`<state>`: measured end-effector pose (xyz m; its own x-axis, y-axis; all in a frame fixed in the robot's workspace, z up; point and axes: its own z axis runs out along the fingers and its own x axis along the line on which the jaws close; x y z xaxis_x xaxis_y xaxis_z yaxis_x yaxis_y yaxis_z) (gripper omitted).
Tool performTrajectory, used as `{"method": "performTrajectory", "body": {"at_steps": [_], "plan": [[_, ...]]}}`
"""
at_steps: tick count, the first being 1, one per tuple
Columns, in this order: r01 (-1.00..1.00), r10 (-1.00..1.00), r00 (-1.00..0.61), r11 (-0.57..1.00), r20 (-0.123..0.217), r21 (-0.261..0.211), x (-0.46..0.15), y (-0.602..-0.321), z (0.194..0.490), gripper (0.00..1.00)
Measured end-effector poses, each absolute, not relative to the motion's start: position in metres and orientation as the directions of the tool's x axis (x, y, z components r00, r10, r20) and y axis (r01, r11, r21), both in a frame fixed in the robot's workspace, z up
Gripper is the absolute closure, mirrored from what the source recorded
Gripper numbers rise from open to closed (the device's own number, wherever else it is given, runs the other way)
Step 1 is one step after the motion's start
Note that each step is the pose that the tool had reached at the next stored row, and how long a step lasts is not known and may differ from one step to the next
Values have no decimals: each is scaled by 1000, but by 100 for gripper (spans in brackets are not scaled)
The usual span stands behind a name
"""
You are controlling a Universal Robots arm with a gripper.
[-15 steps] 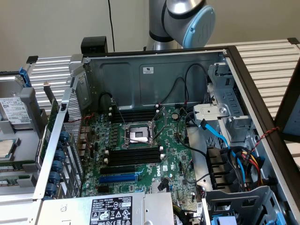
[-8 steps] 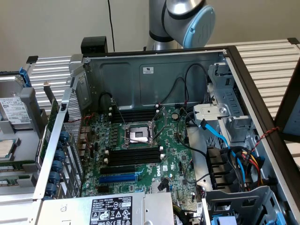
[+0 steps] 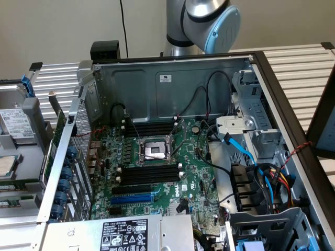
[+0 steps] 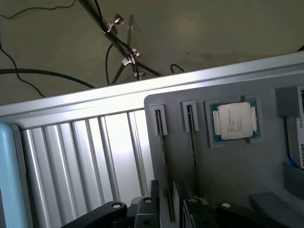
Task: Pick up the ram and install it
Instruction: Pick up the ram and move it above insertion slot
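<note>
In the wrist view, two rams stand on edge in the slots of a grey holder tray (image 4: 237, 180), each showing as a thin dark strip: one ram (image 4: 162, 137) and a second ram (image 4: 193, 142) beside it. My gripper (image 4: 166, 204) hangs over the near end of the first ram, and its black fingers (image 4: 154, 194) stand apart on either side of the strip, open and not clamped. In the exterior view, the motherboard (image 3: 193, 178) lies in the open computer case, with long black memory slots (image 3: 149, 175) beside the CPU socket (image 3: 153, 150).
A loose CPU chip (image 4: 235, 121) sits in a tray pocket near the rams. The arm's elbow (image 3: 209, 23) rises behind the case wall (image 3: 172, 78). A blue slot (image 3: 131, 200), cable bundles (image 3: 261, 172) and a drive cage (image 3: 251, 110) crowd the case. Ribbed metal tabletop (image 4: 85, 156) surrounds the tray.
</note>
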<state>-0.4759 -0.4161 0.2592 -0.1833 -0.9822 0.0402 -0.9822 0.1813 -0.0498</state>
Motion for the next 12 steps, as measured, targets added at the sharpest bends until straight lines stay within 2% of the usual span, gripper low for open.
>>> {"method": "performTrajectory", "body": {"at_steps": [12], "plan": [[-990, -989, -137, 134, 52, -48, -475, -416, 243, 73]]}}
